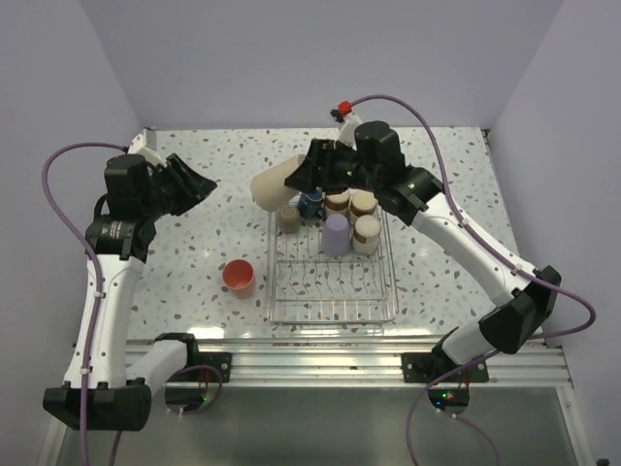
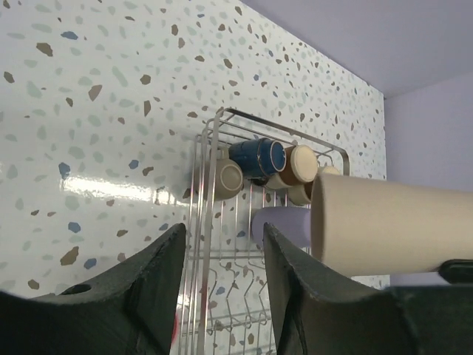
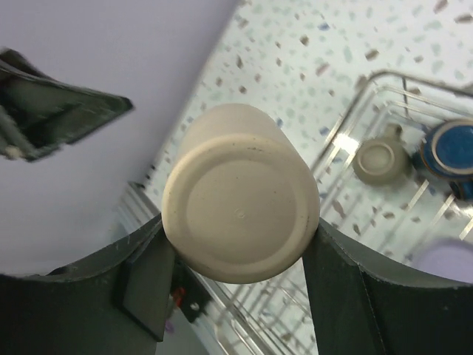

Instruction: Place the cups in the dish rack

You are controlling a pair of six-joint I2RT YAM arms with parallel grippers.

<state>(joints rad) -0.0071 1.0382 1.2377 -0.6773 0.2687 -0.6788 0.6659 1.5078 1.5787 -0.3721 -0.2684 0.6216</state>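
Beige tumbler [image 1: 275,184] pinched on its side in the right gripper [image 3: 238,225].

Both fingers clamp it by its base end, and it juts toward the worktop's left edge, in the air by the far-left corner of the rack [image 1: 330,318]. At the rack's far end sit a tan cup [image 1: 289,219], a blue mug [image 1: 310,204], three brown-and-cream cups [image 1: 363,204] and a lavender cup [image 1: 335,235]. A coral cup [image 1: 239,277] sits on the worktop [image 1: 194,262] just left of the rack. Near the left edge, the left gripper [image 2: 222,244] hangs spread and empty.
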